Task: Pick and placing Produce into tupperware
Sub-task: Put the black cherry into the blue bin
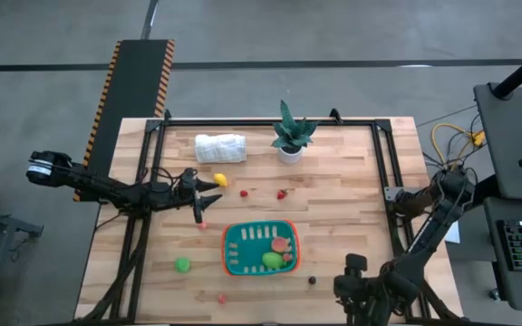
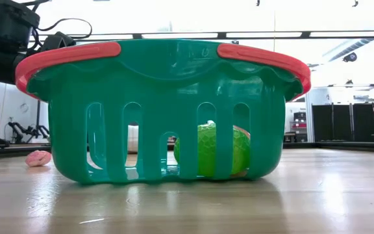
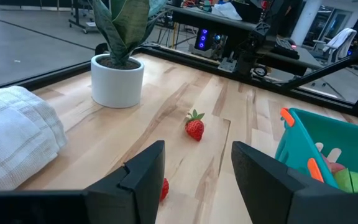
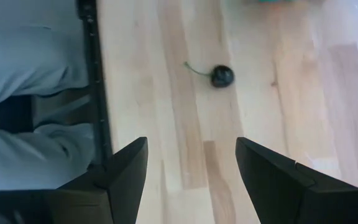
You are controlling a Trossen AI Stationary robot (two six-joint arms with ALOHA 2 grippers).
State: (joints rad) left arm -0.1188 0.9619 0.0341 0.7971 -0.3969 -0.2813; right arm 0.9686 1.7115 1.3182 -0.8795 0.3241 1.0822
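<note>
The teal tupperware with an orange-red rim (image 1: 230,246) stands at the table's near middle; it holds a green piece (image 1: 272,261), an orange-pink piece (image 1: 281,244) and a small red one. Loose on the wood lie a yellow piece (image 1: 220,180), a strawberry (image 3: 194,128), a small red piece (image 1: 244,192), a green piece (image 1: 182,264) and a dark cherry (image 4: 221,75). My left gripper (image 1: 204,198) is open and empty, left of the tupperware, beside the yellow piece. My right gripper (image 1: 355,264) is open and empty at the near edge, right of the cherry.
A potted green plant in a white pot (image 1: 289,152) and a rolled white cloth (image 1: 220,148) stand at the far side. A pink piece (image 2: 38,158) lies left of the tupperware and a red piece (image 1: 222,297) near the front edge. Black frame rails run along the table's sides.
</note>
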